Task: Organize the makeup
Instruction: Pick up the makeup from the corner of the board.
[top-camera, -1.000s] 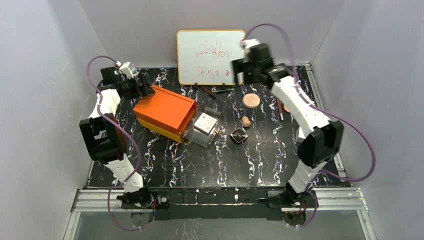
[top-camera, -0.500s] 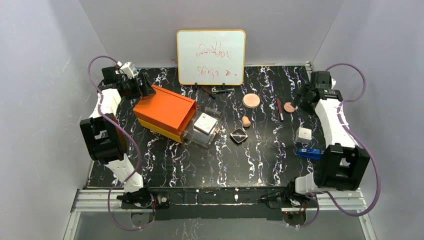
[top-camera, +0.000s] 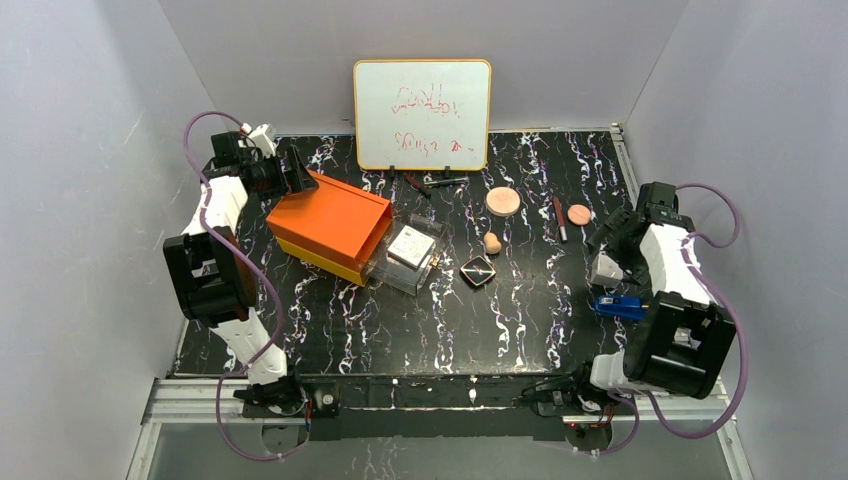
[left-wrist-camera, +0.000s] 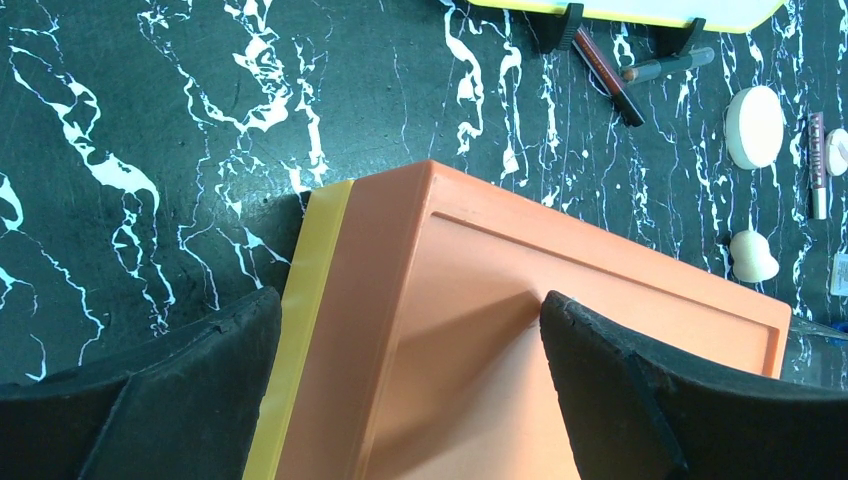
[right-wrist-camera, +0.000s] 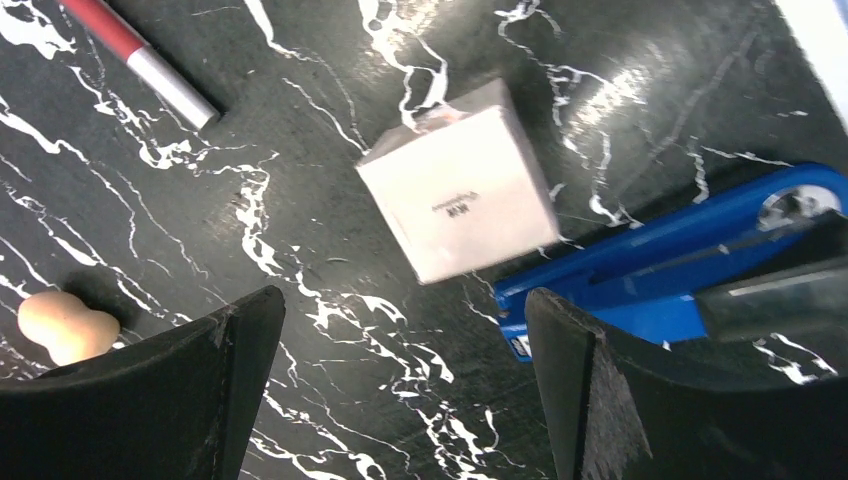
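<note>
The makeup lies on the black marbled table: a tan egg-shaped sponge (top-camera: 492, 243), a round peach disc (top-camera: 503, 201), a smaller peach disc (top-camera: 578, 214), a black square compact (top-camera: 478, 271), thin dark sticks (top-camera: 435, 183) and a red-and-silver stick (top-camera: 559, 219). My left gripper (top-camera: 297, 178) hangs open over the back corner of the orange box (left-wrist-camera: 520, 330), holding nothing. My right gripper (right-wrist-camera: 402, 300) is open low over bare table at the right. The sponge (right-wrist-camera: 62, 325) shows far to its left.
A small white box (right-wrist-camera: 460, 195) and a blue stapler-like object (right-wrist-camera: 660, 255) lie just beyond the right fingers. The orange box's clear drawers (top-camera: 410, 255) stick out toward the middle. A whiteboard (top-camera: 422, 113) stands at the back; grey walls close both sides.
My right arm has swung from the back near the whiteboard over to the right side and come down above the white box and blue object. The left arm has barely shifted.
</note>
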